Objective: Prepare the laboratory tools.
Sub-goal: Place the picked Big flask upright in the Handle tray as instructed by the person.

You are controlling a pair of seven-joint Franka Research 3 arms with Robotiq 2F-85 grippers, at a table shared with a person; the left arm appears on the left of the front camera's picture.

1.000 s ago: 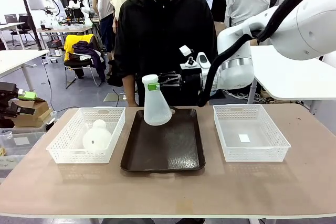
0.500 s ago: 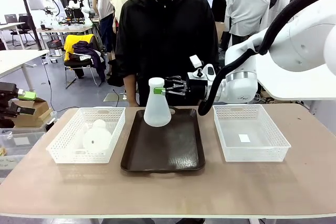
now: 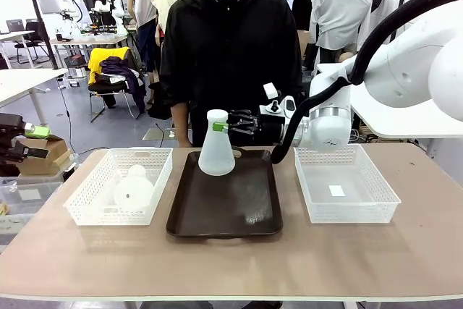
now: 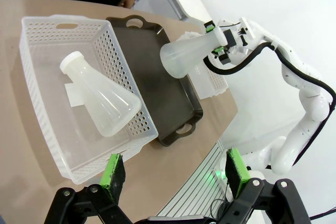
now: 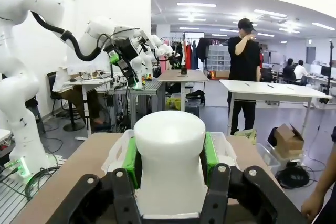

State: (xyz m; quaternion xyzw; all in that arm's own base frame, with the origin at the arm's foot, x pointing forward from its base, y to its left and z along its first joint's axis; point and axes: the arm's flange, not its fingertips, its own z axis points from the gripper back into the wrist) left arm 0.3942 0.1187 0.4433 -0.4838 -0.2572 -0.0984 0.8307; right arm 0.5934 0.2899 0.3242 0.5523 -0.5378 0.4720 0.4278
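Step in hand: looks to me like you're setting the first flask (image 3: 216, 155) down on the tray (image 3: 224, 215), at its far end, near the person (image 3: 224, 48).
Right gripper (image 3: 215, 127): clamped on that flask's neck just under the lip; your right wrist view has the green pads tight on both sides.
Flask one: upright over the tray's far edge. Can't tell if the base is actually touching the tray.
Flask two: the second flask (image 3: 134, 189) is lying on its side in the left basket (image 3: 79, 204), toward the table's left edge.
Left gripper (image 4: 173, 169): jaws spread wide, holding nothing, hanging off the table's left edge, to the left of the left basket.
Right basket (image 3: 347, 211): nothing in it but a small white slip (image 3: 336, 190).
Next move: my guess is you make sure the base is flat, let go of the neck and back off sideways so you don't knock it. Then go for flask two, which needs standing up.
Writing: nothing readable. Slip looks blank, no markings on either flask, and there's no brand I can make out.
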